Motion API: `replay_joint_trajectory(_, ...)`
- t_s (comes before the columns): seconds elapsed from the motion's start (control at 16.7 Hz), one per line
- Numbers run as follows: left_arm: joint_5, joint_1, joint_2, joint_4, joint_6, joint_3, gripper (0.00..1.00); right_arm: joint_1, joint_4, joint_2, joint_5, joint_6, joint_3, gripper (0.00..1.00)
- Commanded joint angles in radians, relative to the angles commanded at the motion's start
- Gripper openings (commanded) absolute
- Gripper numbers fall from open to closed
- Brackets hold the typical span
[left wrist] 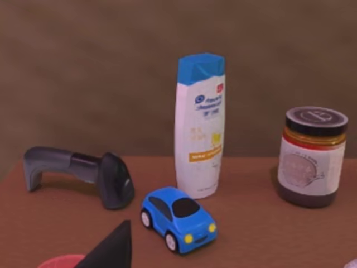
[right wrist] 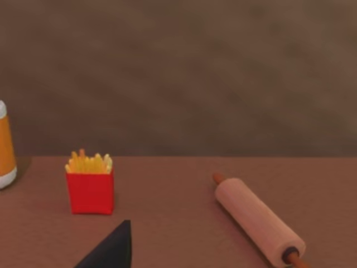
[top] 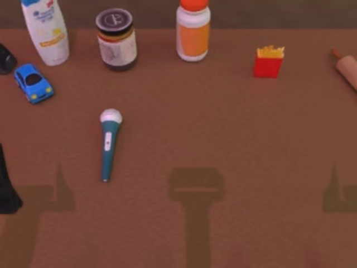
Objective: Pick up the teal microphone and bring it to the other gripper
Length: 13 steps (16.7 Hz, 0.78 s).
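The teal microphone (top: 109,144) lies flat on the brown table (top: 234,139), left of the middle, its white-grey head pointing toward the far edge and its tapered handle toward the near edge; nothing touches it. The left arm (top: 8,187) shows in the top view only as a black shape at the left border, level with the handle's end and well apart from it. Of the left hand (left wrist: 111,248) the left wrist view catches a single dark fingertip at the frame's edge, so how far it is open cannot be told, and a red, rounded object shows beside that tip. The right hand (right wrist: 111,248) shows the same way in the right wrist view, one dark tip only, its spread likewise impossible to judge; the right arm itself is outside the top view. Along the far side stand a shampoo bottle (top: 46,30), a dark-lidded jar (top: 116,39), an orange bottle (top: 193,30) and a red box of fries (top: 268,61), with a rolling pin (top: 347,70) at the right edge. A blue toy car (top: 33,82) sits near the shampoo bottle, and a grey barcode scanner (left wrist: 78,173) lies beside it.
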Motion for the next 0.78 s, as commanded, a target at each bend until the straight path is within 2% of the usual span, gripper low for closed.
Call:
replay_joint_trajectory(0.36, 0.001, -0.028, 0.104, -0.058, -0.024, 0.095, 1.0, 0.0, 0.0, 0.0, 0.0, 0.0, 0.0, 1.0)
replay_joint_trajectory(0.54, -0.003, -0.068, 0.294, -0.152, -0.062, 0.243, 1.0, 0.0, 0.0, 0.0, 0.0, 0.0, 0.0, 1.0)
replay_joint_trajectory(0.78, -0.011, -0.135, 0.671, -0.322, -0.127, 0.494, 1.0, 0.0, 0.0, 0.0, 0.0, 0.0, 0.0, 1.0)
